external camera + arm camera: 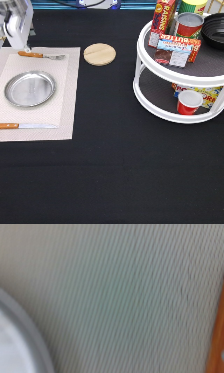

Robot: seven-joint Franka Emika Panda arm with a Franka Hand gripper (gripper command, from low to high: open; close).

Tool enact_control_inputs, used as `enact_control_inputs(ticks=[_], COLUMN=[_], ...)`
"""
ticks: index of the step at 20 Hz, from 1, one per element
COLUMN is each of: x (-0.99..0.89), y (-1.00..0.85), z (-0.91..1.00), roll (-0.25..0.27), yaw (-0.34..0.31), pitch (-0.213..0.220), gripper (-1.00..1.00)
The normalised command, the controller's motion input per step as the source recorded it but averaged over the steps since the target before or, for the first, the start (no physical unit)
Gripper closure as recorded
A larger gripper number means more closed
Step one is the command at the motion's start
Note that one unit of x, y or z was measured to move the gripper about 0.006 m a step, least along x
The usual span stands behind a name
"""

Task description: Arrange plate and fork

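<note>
Exterior view: gripper (20, 44) at upper left, its fingertip gap unresolved; knife (27, 126) handle cut by the left edge. Wrist view: only the mat, the plate (15, 340) rim and the fork (218, 353) handle's edge show.

The desk (115, 170) has a big bare black part from its middle down to 6 o'clock, and a hand could pass there easily. At 9 o'clock lies a pale mat (67, 90) with flat things on it: the plate (30, 89) in the middle, the fork (41, 55) along the far edge, and a knife (25, 126) along the near edge. All are low. The pincer (17, 37) hangs at 10 o'clock, just above the fork's handle. A low wooden disc (99, 54) sits at 12 o'clock. At 2 o'clock a tall white two-level rack (150, 95) full of boxes and cans blocks the way.
</note>
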Motion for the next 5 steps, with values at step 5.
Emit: enact_control_inputs(ticks=[5], x=[0.0], y=[0.15], z=[0.04], roll=[-0.009], yaw=[0.011], pitch=[0.021], gripper=[-1.0])
